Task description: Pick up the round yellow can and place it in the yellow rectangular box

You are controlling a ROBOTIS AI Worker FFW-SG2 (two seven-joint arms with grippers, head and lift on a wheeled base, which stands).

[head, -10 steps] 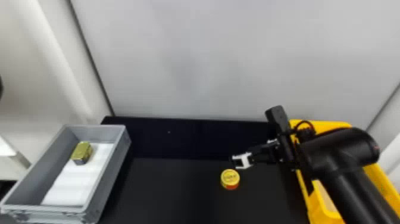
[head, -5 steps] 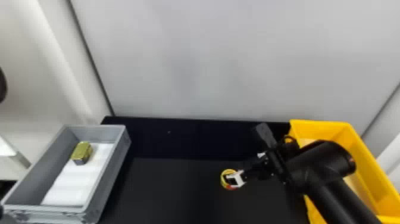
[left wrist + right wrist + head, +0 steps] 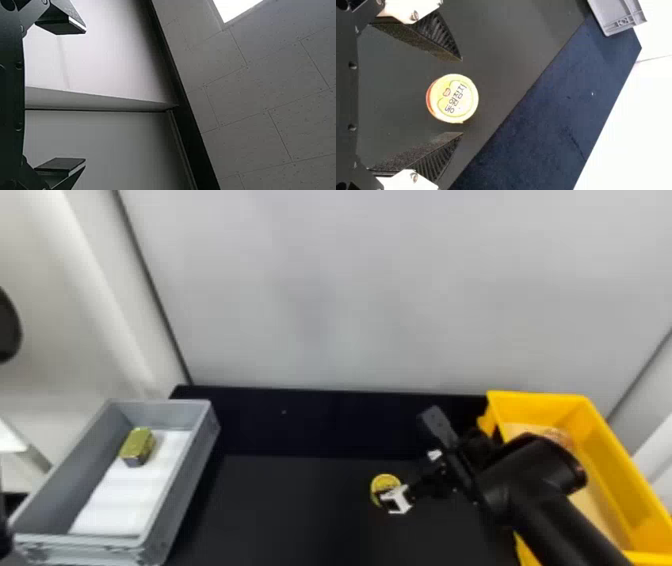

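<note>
Right arm [image 3: 532, 475] has moved left and down in the head view, jaws now over the can [image 3: 384, 481]. Jaws wide open, nothing held; can on desk [image 3: 280, 505], lower right of centre. I'd keep it centred, descend straight, squeeze sides evenly. Round, squat, pale-yellow printed lid up, reddish side.

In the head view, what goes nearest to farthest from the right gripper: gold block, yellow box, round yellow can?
From the right gripper:
1. Round yellow can, between its fingers
2. Yellow box, on the right
3. Gold block, left, in the gray bin
</note>
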